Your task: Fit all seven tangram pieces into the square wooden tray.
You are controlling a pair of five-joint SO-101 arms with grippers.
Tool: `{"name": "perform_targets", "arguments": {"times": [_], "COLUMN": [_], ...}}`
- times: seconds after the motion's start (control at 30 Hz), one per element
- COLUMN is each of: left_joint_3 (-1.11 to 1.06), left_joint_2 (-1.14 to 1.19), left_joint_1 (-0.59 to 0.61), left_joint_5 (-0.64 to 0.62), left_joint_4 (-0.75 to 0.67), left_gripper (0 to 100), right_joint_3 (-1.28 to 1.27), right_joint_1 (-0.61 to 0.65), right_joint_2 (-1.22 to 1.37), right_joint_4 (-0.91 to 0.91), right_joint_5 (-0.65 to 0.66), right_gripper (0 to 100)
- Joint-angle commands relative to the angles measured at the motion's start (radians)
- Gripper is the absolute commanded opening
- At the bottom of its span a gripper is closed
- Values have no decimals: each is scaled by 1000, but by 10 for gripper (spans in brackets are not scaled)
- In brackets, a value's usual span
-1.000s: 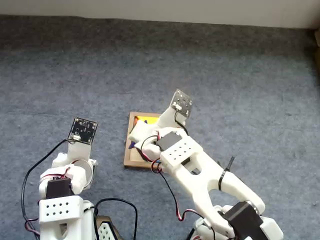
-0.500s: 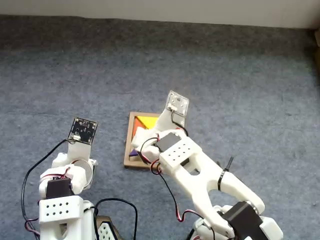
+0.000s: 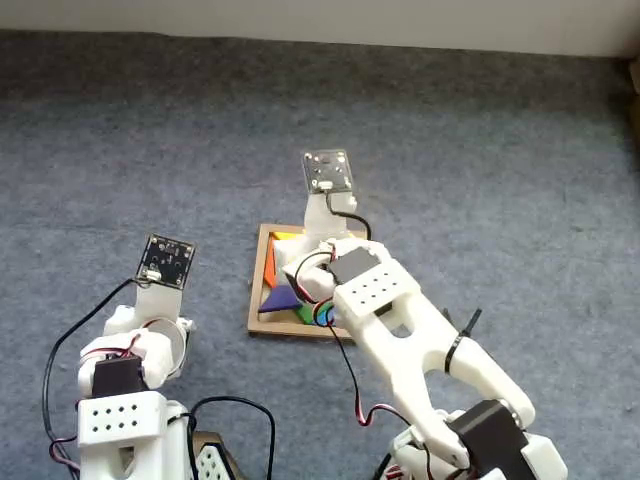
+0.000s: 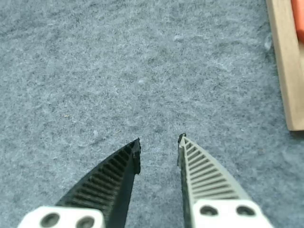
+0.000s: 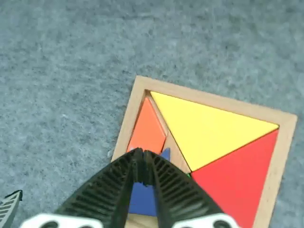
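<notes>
From where I stand, a grey-blue carpeted tabletop (image 3: 480, 150) carries everything, its short nap faintly flecked and lying flat right across. Resting directly on it is the square wooden tray (image 3: 256, 290), level on the pile. The tray sits straight beneath the right gripper (image 5: 142, 154), whose tips hang over its inside. From the left gripper (image 4: 159, 142) it lies off to the pale finger's side, near but apart, with carpet below those tips.
</notes>
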State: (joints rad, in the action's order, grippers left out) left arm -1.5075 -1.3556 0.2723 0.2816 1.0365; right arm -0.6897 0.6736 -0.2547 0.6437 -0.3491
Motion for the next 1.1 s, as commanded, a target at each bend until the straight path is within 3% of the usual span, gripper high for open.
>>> {"name": "perform_targets", "arguments": {"times": [0.0, 0.43, 0.87, 1.07], "left_joint_3": [7, 7, 7, 7], "left_joint_2": [-12, -12, -12, -12], "left_joint_1": [13, 13, 13, 13], "left_joint_5": [-3, -3, -3, -3], "left_joint_4": [-11, -11, -11, -11], "left_gripper": [148, 148, 148, 148], "right_joint_3": [65, 127, 113, 163], "right_joint_1": [8, -39, -56, -56], "right_joint_2": [70, 202, 94, 99], "right_joint_4": [-51, -53, 242, 222], "right_joint_5": [51, 124, 126, 124], "right_gripper": [5, 5, 5, 5]}}
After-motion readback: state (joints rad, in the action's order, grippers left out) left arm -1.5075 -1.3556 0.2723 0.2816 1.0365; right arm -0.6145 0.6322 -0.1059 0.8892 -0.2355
